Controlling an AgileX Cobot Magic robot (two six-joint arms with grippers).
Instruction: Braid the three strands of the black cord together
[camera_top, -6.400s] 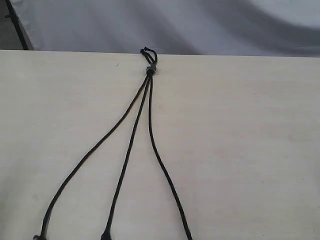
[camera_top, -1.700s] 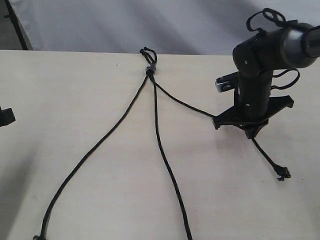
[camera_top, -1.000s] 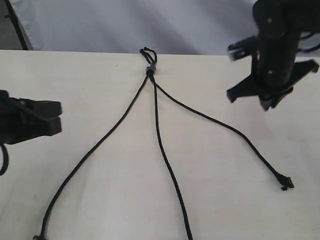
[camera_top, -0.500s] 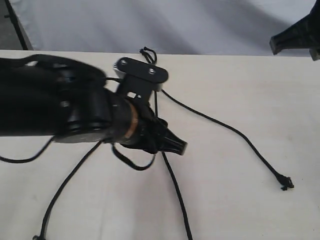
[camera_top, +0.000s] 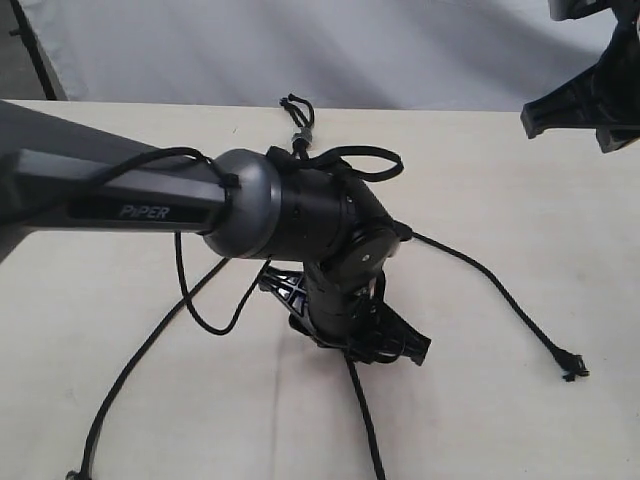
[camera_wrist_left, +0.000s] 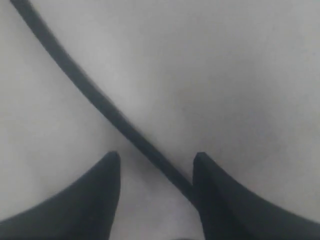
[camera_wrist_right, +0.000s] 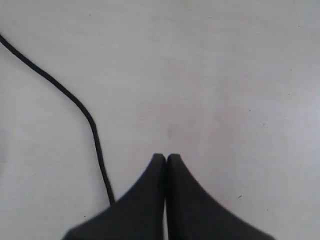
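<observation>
On the table (camera_top: 520, 440), no braid yet: the cord (camera_top: 291, 100) has its 3 strands fanned out from the bead (camera_top: 300, 141) at the far edge. One crossing is made, tho the arm hides the part near the bead. Left strand (camera_top: 148, 352) runs near-left, mid strand (camera_top: 364, 420) comes straight near, right strand (camera_top: 500, 288) lies out right. All plaiting after the first crossing is left, we'd say. Left arm reaches across the middle, wrist bent down. Left gripper (camera_wrist_left: 156, 161) sits low over the mid strand, jaws apart w/ it between them, nothing pinched. Right gripper (camera_wrist_right: 166, 157) is raised at far right, jaws pressed together, empty.
</observation>
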